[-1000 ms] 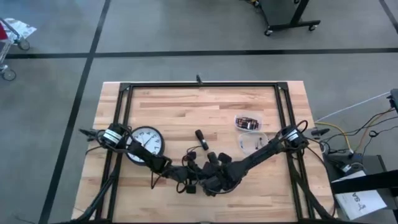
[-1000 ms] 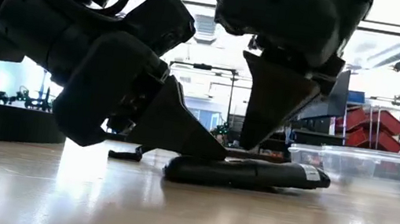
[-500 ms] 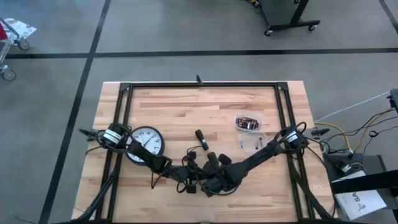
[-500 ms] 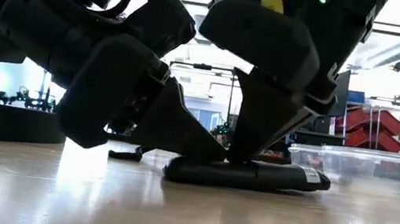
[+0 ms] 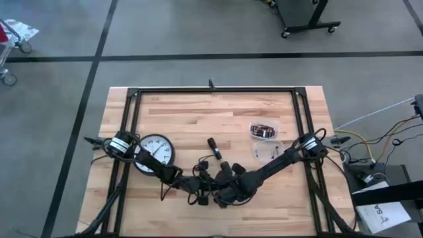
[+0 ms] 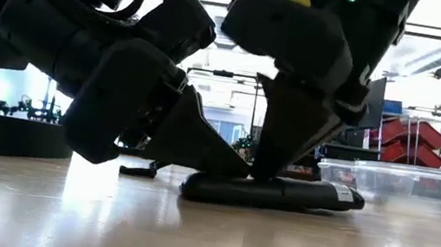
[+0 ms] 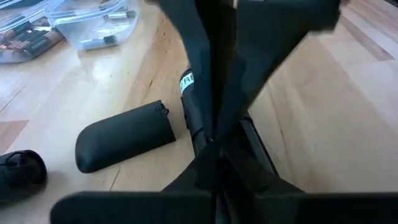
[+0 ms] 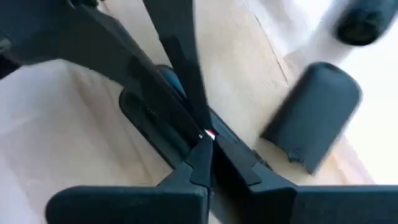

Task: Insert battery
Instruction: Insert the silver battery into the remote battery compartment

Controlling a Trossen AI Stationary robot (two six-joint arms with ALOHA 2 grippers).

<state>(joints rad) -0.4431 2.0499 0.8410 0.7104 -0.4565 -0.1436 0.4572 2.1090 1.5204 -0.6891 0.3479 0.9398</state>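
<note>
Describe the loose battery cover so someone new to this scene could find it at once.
Start at the wall clock on the table's left side, then go right to where both arms meet. Beside the long black device lies the battery cover: a separate, short, rounded black shell, untouched by either arm.

The table (image 5: 218,112) is pale butcher-block wood with a smooth, slightly glossy finish. The remote (image 6: 280,192) and its loose battery cover (image 7: 124,135) look like matt black plastic. The storage tubs (image 6: 409,182) are clear, glossy plastic. The gripper fingers (image 6: 192,137) look matt black.
</note>
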